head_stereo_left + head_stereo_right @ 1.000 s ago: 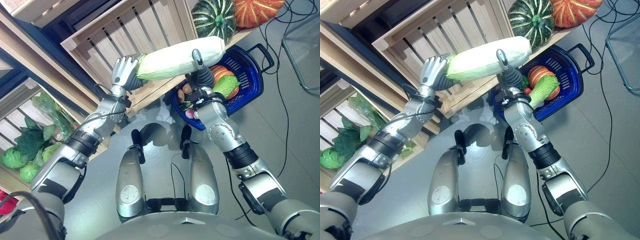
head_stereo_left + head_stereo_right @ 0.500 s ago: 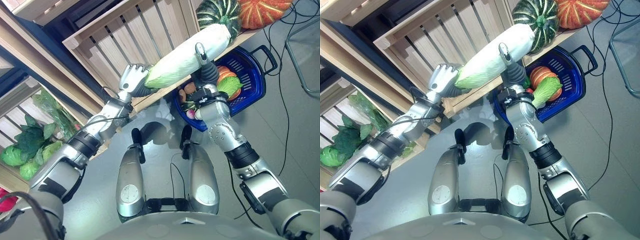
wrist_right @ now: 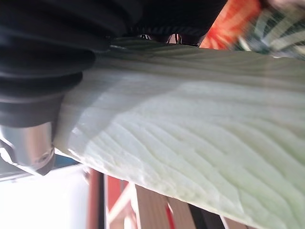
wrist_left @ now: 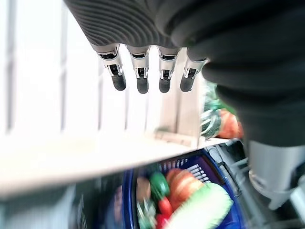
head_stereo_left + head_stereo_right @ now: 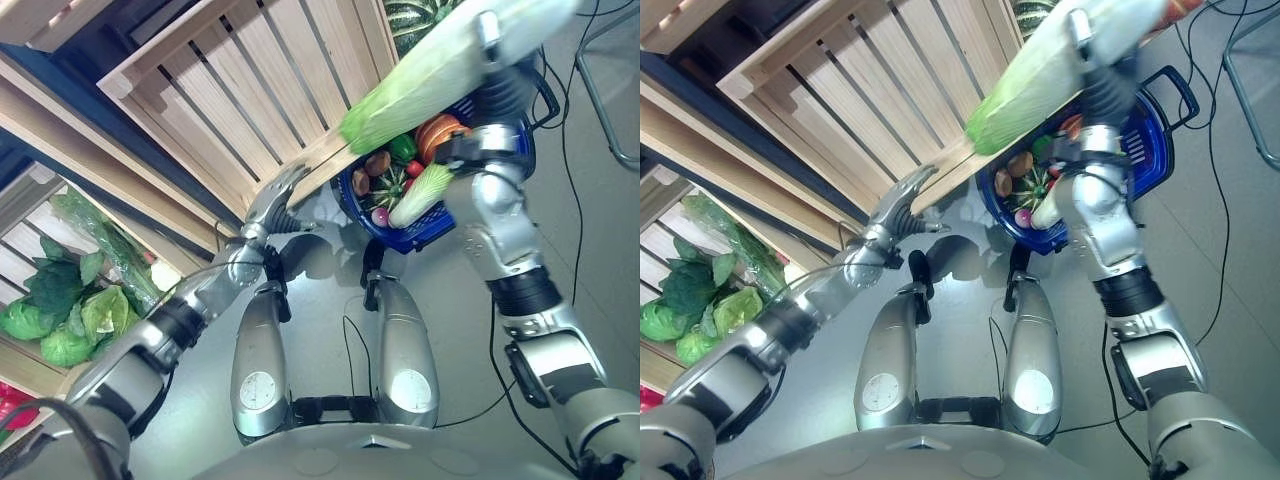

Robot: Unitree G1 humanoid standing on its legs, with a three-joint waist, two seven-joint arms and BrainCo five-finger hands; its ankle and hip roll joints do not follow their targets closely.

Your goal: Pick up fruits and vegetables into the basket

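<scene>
From the left eye view, the right hand (image 5: pixel 487 45) was curled round a long pale-green ribbed napa cabbage (image 5: pixel 420 85), raised slantwise above the blue plastic mesh basket (image 5: pixel 510 160) on the grey floor. The basket held a second, smaller leafy cabbage (image 5: pixel 420 195), an orange tomato-like fruit (image 5: pixel 440 133), a brown rounded one (image 5: pixel 378 163), and small red and green pieces.

The right eye view showed the left hand (image 5: pixel 902 205) low beside the slatted pale wooden crate (image 5: pixel 860 90), fingers straight, holding nothing. Green leafy vegetables (image 5: pixel 690 300) lay in a lower wooden shelf.

In the left wrist view, the dark-tipped fingers (image 4: pixel 139 78) were straight, by the crate, to the side of the basket.

In the right wrist view, the veined cabbage surface lay against the dark ribbed cover (image 3: pixel 43 47).
</scene>
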